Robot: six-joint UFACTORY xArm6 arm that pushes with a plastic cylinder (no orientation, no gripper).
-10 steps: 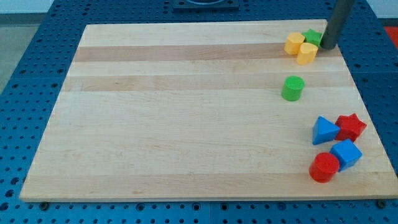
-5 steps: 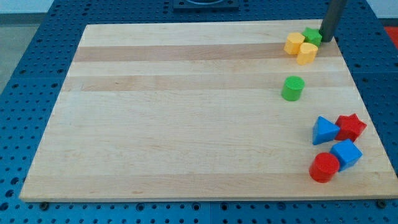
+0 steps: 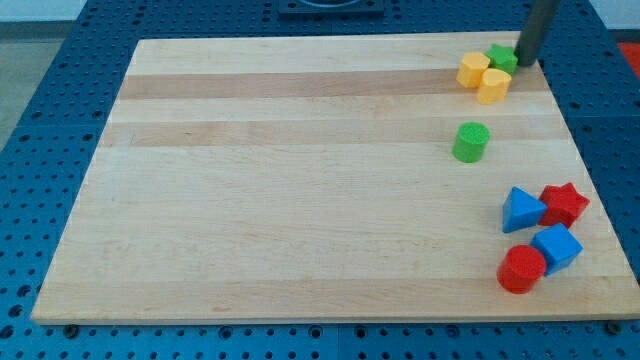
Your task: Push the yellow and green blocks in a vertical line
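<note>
Standing at the view's top right: my tip point(image 3: 525, 63), touching or just beside the right edge of the small green block point(image 3: 503, 58). No jaws fitted and nothing held, only a bare rod pressing sideways.

Progress, judging from the present layout:
- Clustering at the top right corner of the wooden board point(image 3: 300, 200): small green block, shape hard to make out; yellow hexagonal block point(image 3: 473, 70) to its lower left; second yellow block point(image 3: 493, 86), shape unclear, just below, touching both.
- Sitting apart, lower down and slightly to the view's left: green cylinder point(image 3: 470, 142).
- Forming a loose column already, yet not a straight one: the three corner blocks bunching sideways rather than stacking top to bottom.
- Remaining, by estimate: spreading the cluster into single file and bringing the green cylinder into the same line. Roughly midway at best.

Count:
- Yellow blocks: two.
- Green blocks: two.
- Blue blocks: two, lying at the view's lower right, namely blue triangle point(image 3: 521, 210) and blue cube-like block point(image 3: 557, 247).
- Red blocks: two, neighbouring those, namely red star point(image 3: 564, 204) and red cylinder point(image 3: 521, 269).
- Total on board: eight.
</note>
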